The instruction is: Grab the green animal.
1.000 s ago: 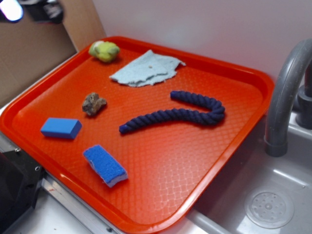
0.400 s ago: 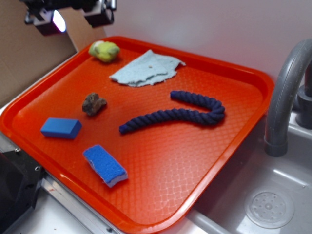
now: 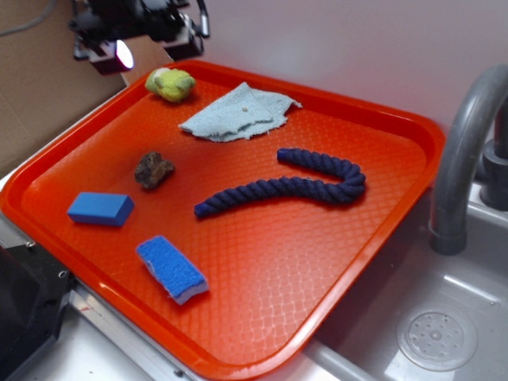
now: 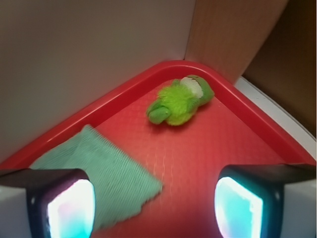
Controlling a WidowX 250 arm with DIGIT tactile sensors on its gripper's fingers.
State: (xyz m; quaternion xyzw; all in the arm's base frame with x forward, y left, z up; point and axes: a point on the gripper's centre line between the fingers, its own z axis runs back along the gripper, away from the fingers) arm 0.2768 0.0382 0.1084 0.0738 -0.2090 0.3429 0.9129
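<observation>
Since the earlier frames the gripper comes further into view at the top left and now hangs above the far left corner of the tray. The toy lies in that corner, near the rim, just beside the cloth. From the wrist view the toy is ahead of the two fingers, which stand spread apart with nothing between them (so nothing is grasped yet). I judge the approach only partly done: the descent and the closing on the toy are left.
</observation>
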